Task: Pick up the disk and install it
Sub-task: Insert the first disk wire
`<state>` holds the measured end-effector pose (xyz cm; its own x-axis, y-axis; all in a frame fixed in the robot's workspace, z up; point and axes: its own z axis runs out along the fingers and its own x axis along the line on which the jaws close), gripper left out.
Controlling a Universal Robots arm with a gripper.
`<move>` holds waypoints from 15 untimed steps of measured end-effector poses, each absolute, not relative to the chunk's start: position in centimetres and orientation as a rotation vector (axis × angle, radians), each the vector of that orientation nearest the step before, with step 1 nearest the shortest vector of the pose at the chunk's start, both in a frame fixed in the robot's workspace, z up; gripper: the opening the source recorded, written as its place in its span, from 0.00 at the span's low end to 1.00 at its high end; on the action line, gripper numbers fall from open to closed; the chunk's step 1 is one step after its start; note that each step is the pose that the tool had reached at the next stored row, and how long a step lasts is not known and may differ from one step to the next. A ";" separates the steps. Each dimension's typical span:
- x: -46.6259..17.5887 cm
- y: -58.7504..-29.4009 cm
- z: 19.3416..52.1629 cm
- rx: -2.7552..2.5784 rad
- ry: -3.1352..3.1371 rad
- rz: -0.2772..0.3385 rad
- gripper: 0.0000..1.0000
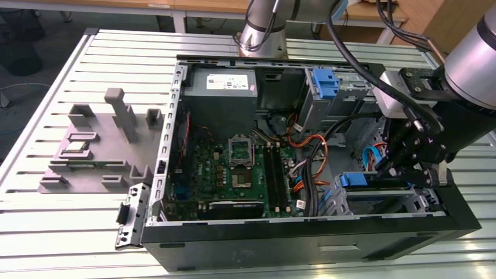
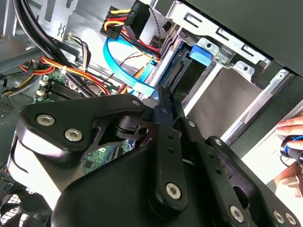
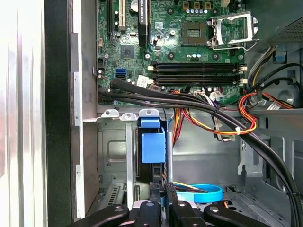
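The disk (image 3: 152, 142) sits on edge in a slot of the drive cage (image 3: 113, 151), in the corner of the computer case (image 1: 310, 244) towards the exterior view's right, and the case lies open on the bench (image 1: 78, 232). From above, in the first wrist view, the disk shows as a narrow strip. Its blue carrier tab is at the end nearest the motherboard (image 3: 189, 42), and its long axis runs straight back from that tab to the gripper (image 3: 163, 187). The fingers therefore lie in line with the disk's thin upper edge, at the end away from the tab and not beside its broad faces. In the second wrist view the gripper (image 2: 160, 94) has its two fingers drawn together with no gap between the tips. The disk (image 2: 182, 75), with its dark connector strip, lies directly beyond those tips and appears to touch them. I cannot tell whether a rim of the carrier is pinched there or the fingers only bear against the edge. In the exterior view the gripper (image 1: 389, 173) reaches down into the cage just beside the blue tab of the disk (image 1: 358, 180). By this the disk looks largely seated, though I would not call it fully home. A pale blue ribbon cable (image 3: 203, 193) curls close beside the fingers
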<state>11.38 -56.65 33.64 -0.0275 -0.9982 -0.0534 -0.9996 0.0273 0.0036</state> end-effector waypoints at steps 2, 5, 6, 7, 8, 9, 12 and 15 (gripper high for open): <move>11.4 -56.7 33.6 -2.166 2.226 0.062 0.16; 11.4 -56.7 33.5 -2.166 2.226 0.061 0.16; 11.4 -56.7 33.5 -2.166 2.226 0.061 0.16; 11.4 -56.7 33.5 -2.166 2.226 0.061 0.16; 11.4 -56.7 33.4 -2.166 2.226 0.062 0.16; 11.4 -56.7 33.4 -2.166 2.225 0.062 0.16; 11.4 -56.7 33.4 -2.165 2.225 0.062 0.16; 11.4 -56.7 33.4 -2.166 2.226 0.062 0.16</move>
<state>11.38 -56.66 33.43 -0.0274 -0.9982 -0.0533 -0.9996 0.0272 0.0037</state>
